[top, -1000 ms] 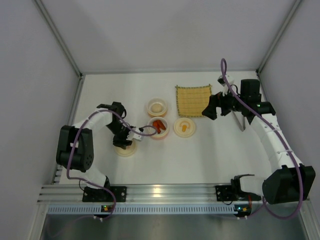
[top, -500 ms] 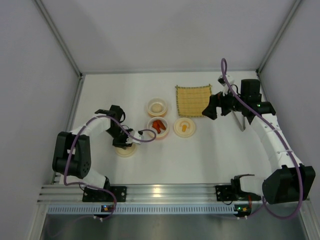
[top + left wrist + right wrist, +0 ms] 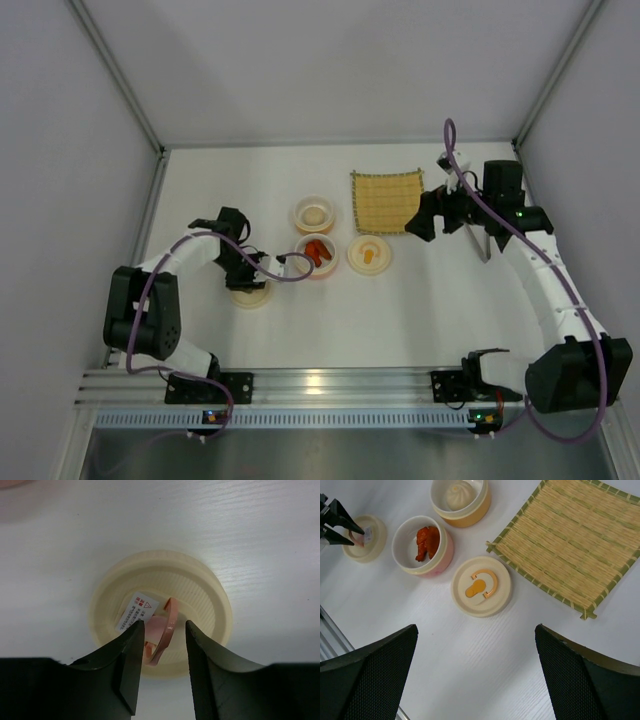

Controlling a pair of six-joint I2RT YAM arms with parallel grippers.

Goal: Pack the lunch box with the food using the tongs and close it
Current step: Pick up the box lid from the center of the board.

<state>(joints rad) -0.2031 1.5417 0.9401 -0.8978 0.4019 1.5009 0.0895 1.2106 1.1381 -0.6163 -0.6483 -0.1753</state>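
the left gripper (image 3: 164,626) hangs low over a cream lid (image 3: 195,592) that lies flat on the white table (image 3: 260,535). its two black fingers (image 3: 131,645) stand partly apart on either side of the lid's raised pink ring handle (image 3: 169,620). the ring leans against the left-hand finger and a gap shows on its other side, so i cannot tell whether it is pinched.

the right gripper (image 3: 476,630) is spread wide with nothing between its fingers. from above it hovers at the 3 o'clock edge of the yellow woven mat (image 3: 570,540).

the food sits in two open bowls. the red-orange pieces (image 3: 426,541) lie in the pink bowl (image 3: 402,555) near the table's middle. the off-white ball (image 3: 459,494) rests in the yellow bowl (image 3: 470,516), just beside the pink one at its 12 o'clock. a second cream lid (image 3: 495,605), with an orange handle, lies flat at the pink bowl's 3 o'clock. the pink-handled lid is at its 8 o'clock and the mat at its 1 o'clock.

the tongs (image 3: 484,246) lie on the table at the mat's 4 o'clock, close to the right arm (image 3: 545,290) and partly hidden by it, in neither gripper.
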